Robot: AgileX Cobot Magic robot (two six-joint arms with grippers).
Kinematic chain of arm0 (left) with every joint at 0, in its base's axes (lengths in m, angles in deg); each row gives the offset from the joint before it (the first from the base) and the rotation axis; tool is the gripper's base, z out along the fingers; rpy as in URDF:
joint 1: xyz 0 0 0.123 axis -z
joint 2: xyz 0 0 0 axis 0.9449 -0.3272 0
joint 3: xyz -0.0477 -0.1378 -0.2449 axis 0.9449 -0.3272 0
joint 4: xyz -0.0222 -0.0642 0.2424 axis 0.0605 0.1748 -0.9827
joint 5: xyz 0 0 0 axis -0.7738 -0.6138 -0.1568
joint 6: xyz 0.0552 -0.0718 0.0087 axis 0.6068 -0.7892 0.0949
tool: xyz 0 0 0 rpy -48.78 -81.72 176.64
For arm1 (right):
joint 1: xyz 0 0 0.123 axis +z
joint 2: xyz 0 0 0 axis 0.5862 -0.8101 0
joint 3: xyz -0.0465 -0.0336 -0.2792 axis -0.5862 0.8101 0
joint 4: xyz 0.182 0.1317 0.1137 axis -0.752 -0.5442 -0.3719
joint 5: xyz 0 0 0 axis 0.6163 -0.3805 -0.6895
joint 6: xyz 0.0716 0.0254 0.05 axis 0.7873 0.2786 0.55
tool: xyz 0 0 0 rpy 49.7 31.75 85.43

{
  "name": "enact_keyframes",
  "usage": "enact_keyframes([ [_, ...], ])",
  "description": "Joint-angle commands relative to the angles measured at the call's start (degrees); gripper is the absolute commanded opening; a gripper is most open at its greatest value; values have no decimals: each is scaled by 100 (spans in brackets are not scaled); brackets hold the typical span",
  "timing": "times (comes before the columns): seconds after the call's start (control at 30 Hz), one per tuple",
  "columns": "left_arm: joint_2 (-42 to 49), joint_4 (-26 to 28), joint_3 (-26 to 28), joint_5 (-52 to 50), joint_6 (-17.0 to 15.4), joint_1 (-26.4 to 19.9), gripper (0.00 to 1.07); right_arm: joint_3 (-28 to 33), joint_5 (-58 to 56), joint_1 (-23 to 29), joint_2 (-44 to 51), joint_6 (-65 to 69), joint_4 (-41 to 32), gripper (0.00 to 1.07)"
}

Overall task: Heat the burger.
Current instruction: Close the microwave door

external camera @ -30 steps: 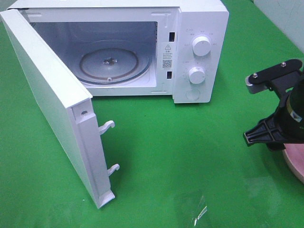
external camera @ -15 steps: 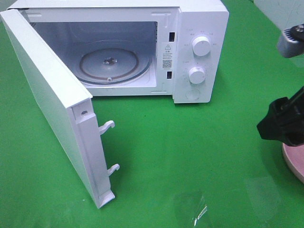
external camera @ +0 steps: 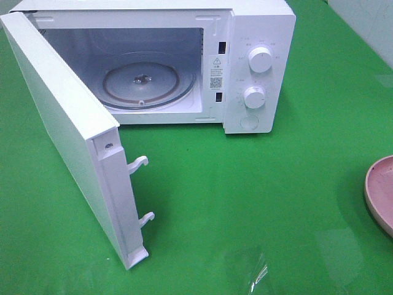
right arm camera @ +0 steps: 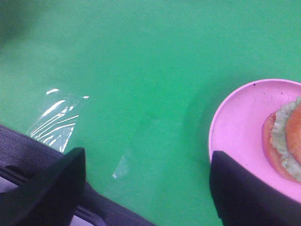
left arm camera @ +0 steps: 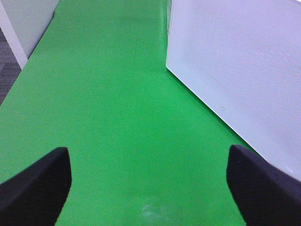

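The burger (right arm camera: 288,141) sat on the pink plate (right arm camera: 240,127), maybe untouched. Both arms' fingers (left arm camera: 37,188) (right arm camera: 244,193) were spread wide, holding nothing.

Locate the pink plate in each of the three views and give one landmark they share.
Exterior high: pink plate cut off at the right edge, right of the microwave.
Left wrist: not in view.
Right wrist: at the right side, with the burger on it, beside one fingertip.
Shared landmark: the green table cover.
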Motion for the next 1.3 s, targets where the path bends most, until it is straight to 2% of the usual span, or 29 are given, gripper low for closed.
enact_keyframes([
  [0.03,86,29,0,-57,-11,-6,82,327,-229,-17,590,-109,-17,71],
  [0.27,86,29,0,-57,-11,-6,82,670,-269,-86,1604,-115,-97,71],
  [0.37,86,29,0,-57,-11,-6,82,837,-264,-384,2080,-189,-97,71],
  [0.4,86,29,0,-57,-11,-6,82,877,-178,-659,2435,-212,-115,71],
  [0.43,86,29,0,-57,-11,-6,82,877,-178,-659,2435,-212,-115,71],
  [0.47,86,29,0,-57,-11,-6,82,877,-178,-928,2744,-218,-115,71],
  [0.5,86,29,0,-57,-11,-6,82,877,-178,-928,2744,-218,-115,71],
  [0.53,86,29,0,-57,-11,-6,82,877,-178,-1192,3031,-218,-115,71],
  [0.77,86,29,0,-57,-11,-6,82,877,-178,-1839,3730,-183,-115,70],
  [0.8,86,29,0,-57,-11,-6,82,877,-178,-2063,3936,-178,-115,70],
  [1.03,74,34,0,-57,-11,-6,82,877,-178,-2670,4022,-149,-120,70],
  [1.3,69,34,0,-57,-11,-6,82,877,-178,-2750,4022,-149,-120,70],
])
